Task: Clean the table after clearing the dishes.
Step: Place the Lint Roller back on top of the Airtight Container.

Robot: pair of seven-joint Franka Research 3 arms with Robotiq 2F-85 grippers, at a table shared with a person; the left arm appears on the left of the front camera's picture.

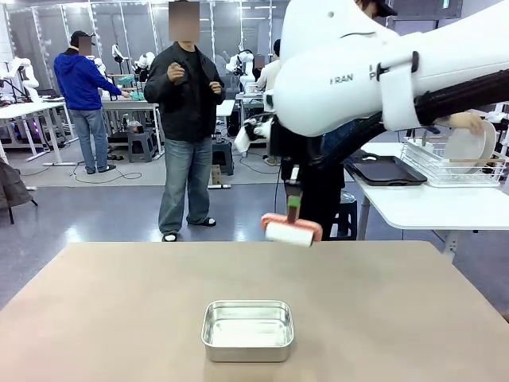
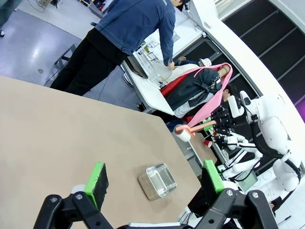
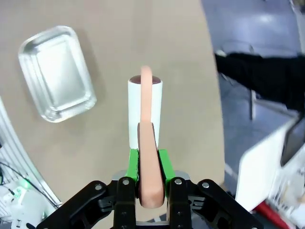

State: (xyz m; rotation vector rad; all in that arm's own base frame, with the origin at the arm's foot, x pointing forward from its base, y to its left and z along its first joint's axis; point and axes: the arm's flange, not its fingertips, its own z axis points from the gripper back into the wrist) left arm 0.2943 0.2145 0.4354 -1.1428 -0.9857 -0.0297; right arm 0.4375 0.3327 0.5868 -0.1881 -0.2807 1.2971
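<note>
Right gripper (image 3: 147,164) shut tight on the pink handle of a lint roller (image 1: 291,231) — green pads pressing both sides. Roller hanging in the air in the middle of the front view, above the far part of the table (image 1: 103,310), white roll lying sideways, not touching the top as far as can be told. Table straight below the roller, so probably a move down next, into the steel pan.

Small steel pan (image 1: 247,330) sitting low in the middle of the front view, closer to the camera than the roller. Best to steer to it.

Left gripper (image 2: 155,179) wide open at the bottom of the left wrist view — holding nothing, high over the table.

White plate (image 1: 465,145) standing in a wire rack (image 1: 433,169) at the right edge of the front view, on the smaller white table.
</note>
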